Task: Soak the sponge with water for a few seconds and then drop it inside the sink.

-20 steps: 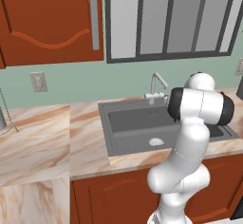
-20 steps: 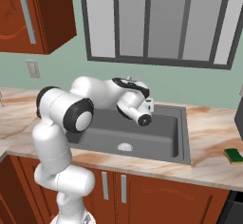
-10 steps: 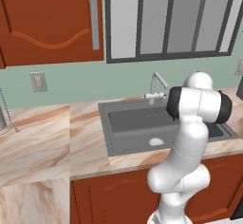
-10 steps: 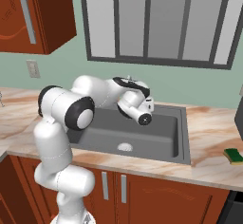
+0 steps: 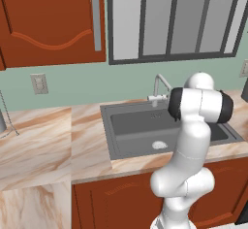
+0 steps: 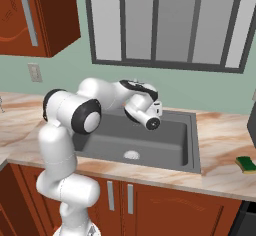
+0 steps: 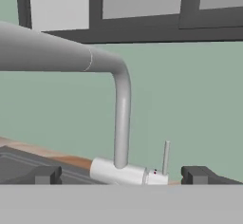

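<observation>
One sponge (image 6: 246, 164) well apart from end effector (image 7: 121, 175)

The hand (image 6: 150, 117) edges slightly toward 3 o'clock over the sink (image 6: 192, 145) in the right base view. Nothing else differs.

Grey faucet (image 7: 121, 123) upright against green wall (image 7: 190, 90), below window (image 6: 165, 22).

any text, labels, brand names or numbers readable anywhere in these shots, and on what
None: no words, labels, brands or numbers can be read.
The faucet has a small red dot on its base near the lever; it is a mark, not text.
The sponge, sink, cabinets and wall outlet are blank.
</observation>
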Robot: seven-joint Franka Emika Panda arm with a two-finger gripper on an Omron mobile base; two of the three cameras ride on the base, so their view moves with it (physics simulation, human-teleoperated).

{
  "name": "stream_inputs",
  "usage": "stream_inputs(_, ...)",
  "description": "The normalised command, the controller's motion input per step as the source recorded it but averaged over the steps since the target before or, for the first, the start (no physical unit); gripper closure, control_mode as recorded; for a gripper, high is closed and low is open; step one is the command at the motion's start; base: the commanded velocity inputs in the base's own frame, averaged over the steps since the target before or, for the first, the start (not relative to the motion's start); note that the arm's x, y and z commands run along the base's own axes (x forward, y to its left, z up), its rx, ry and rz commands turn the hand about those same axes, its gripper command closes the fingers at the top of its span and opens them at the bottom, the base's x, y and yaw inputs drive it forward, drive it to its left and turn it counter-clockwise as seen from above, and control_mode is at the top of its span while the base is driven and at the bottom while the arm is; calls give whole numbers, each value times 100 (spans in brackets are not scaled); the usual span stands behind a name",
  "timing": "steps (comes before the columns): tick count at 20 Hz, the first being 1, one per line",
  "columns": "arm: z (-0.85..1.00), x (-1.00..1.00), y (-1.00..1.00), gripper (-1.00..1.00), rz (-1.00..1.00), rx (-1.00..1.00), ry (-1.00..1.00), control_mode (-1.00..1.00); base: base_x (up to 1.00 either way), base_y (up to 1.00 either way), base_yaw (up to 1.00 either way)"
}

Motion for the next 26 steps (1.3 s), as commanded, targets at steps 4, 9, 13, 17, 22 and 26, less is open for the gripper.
stream_inputs(4, -14, 15, 0, -100, 0, 0, 0, -100, 0, 0, 0)
stream_inputs(9, -15, 17, 0, -100, 0, 0, 0, -100, 0, 0, 0)
stream_inputs(13, -10, 19, 0, -100, 0, 0, 0, -100, 0, 0, 0)
stream_inputs(17, -1, 23, 0, -100, 0, 0, 0, -100, 0, 0, 0)
stream_inputs(22, 0, 20, 0, -100, 0, 0, 0, -100, 0, 0, 0)
stream_inputs(26, 0, 14, 0, -100, 0, 0, 0, -100, 0, 0, 0)
